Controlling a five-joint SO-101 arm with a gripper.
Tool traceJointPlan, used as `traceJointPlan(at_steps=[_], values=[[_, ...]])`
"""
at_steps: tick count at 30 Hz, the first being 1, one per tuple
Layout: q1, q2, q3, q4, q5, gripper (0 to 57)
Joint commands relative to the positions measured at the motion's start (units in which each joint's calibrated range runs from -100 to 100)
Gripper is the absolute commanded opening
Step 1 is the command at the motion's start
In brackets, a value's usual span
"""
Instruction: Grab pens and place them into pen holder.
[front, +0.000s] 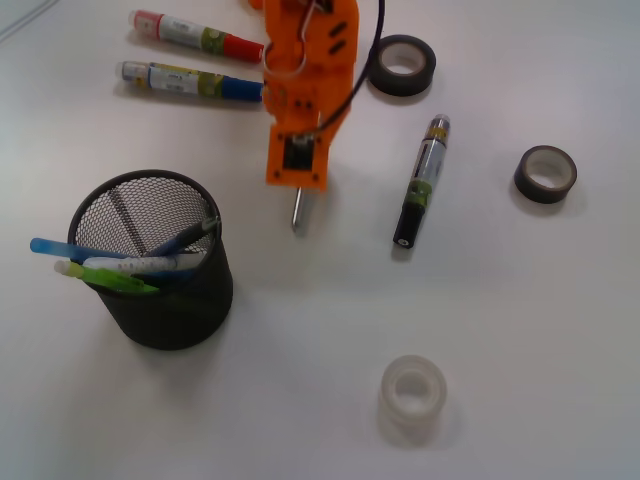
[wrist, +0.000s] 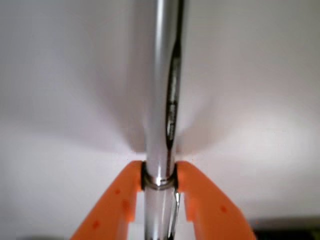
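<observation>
My orange gripper (front: 297, 175) is shut on a silver metal pen (front: 298, 212) whose tip sticks out below the jaws, over the table right of the pen holder. In the wrist view the silver pen (wrist: 162, 100) runs straight up between the two orange fingers (wrist: 125, 192), clamped at both sides. The black mesh pen holder (front: 152, 260) stands at the left with several pens in it. A red pen (front: 195, 35) and a blue pen (front: 190, 80) lie at the top left. A black-capped marker (front: 421, 182) lies right of the gripper.
Two dark tape rolls lie at the top (front: 401, 65) and at the right (front: 546, 173). A clear tape roll (front: 412, 392) stands at the lower middle. The table surface is white.
</observation>
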Motion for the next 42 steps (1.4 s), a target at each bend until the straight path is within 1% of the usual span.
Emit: traceJointPlan(at_steps=[1,6,11,19,26,30,38,39,40,42], values=[[0.7,-15.0,0.6,5.2,0.0,0.3],[2.6,-27.2,-2.1,3.0,1.6,0.3],[5.7,-27.3,-10.5,-8.8,4.5,0.3],[11.6,-18.4,-11.9,-41.2,8.4,0.3],[14.6,-5.7,-11.7,-66.5,8.6,0.3],[15.2,0.4,-11.7,-75.4,8.4,0.3],[15.4,8.3,-10.0,-85.4,7.4,0.6],[15.4,8.7,-9.3,-86.9,7.4,1.7],[15.4,8.9,-8.5,-88.5,7.6,4.3],[15.3,8.9,-7.3,-90.7,7.6,11.4]])
